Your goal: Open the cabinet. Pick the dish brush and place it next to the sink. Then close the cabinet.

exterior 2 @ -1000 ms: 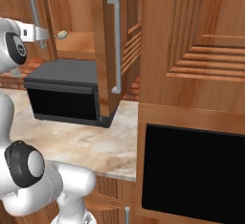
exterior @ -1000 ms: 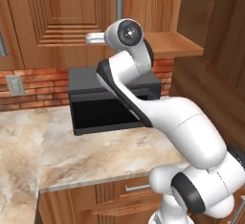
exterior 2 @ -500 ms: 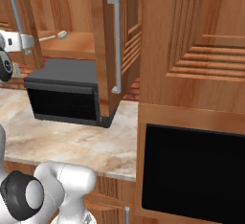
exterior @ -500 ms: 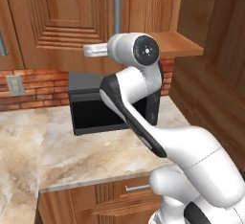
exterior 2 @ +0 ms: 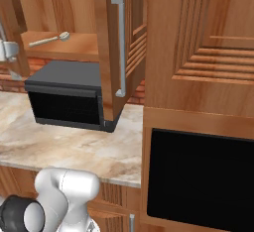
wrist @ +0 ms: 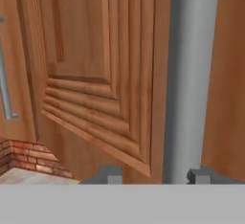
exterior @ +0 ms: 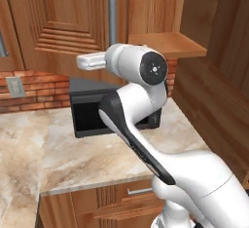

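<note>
Door of the cabinet (exterior 2: 110, 52) has swung a bit wider and my arm has pulled back toward the left. My end effector (wrist: 153, 176) sits at the door's silver handle (wrist: 191, 74), tips apart with wood showing between them; the bar is by 1 tip, no clamp that I can see.

The dish brush (exterior 2: 49, 38) lies flat on the open shelf (exterior 2: 79, 47) above the microwave (exterior 2: 64, 97), nearer the shelf's right end. Long axis runs along the shelf, rounded head right, thin handle left. I judge it light, stiff and a bit slippery; take it across the handle near the head.
</note>
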